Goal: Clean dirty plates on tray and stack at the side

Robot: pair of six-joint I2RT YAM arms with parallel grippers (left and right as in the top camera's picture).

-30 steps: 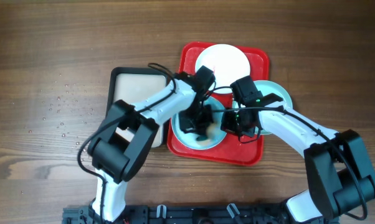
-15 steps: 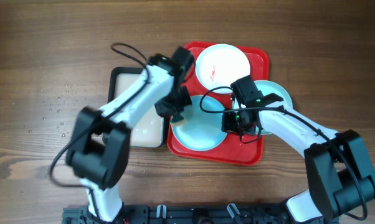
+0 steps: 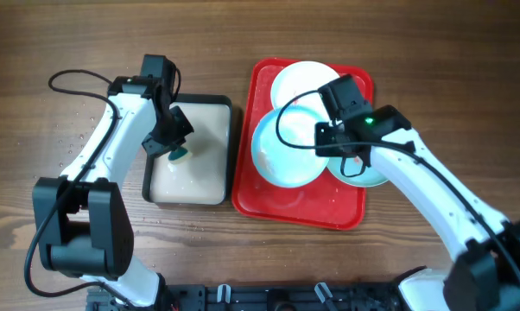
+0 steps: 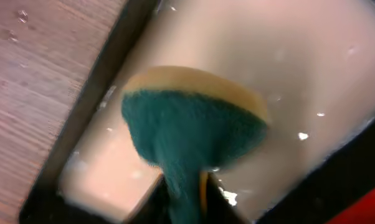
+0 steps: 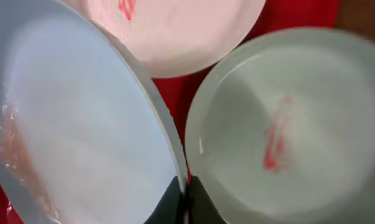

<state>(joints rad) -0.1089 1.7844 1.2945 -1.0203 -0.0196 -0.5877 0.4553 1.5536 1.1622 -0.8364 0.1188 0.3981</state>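
My right gripper [image 3: 329,149] is shut on the rim of a light blue plate [image 3: 286,149] and holds it tilted over the red tray [image 3: 299,212]; the plate also shows in the right wrist view [image 5: 81,137]. A white plate [image 3: 299,82] with a red smear lies at the tray's far end, also in the right wrist view [image 5: 181,31]. A second light blue plate [image 5: 287,124] with a red smear lies on the tray's right edge. My left gripper [image 3: 175,149] is shut on a green and yellow sponge [image 4: 194,124] over the cream liquid.
A black-rimmed tray of cream liquid [image 3: 161,194] stands left of the red tray. Water drops [image 3: 83,155] dot the wooden table at the left.
My left gripper has moved left with the sponge, off the blue plate to the cream liquid tray. My right gripper has lifted and tilted the blue plate.
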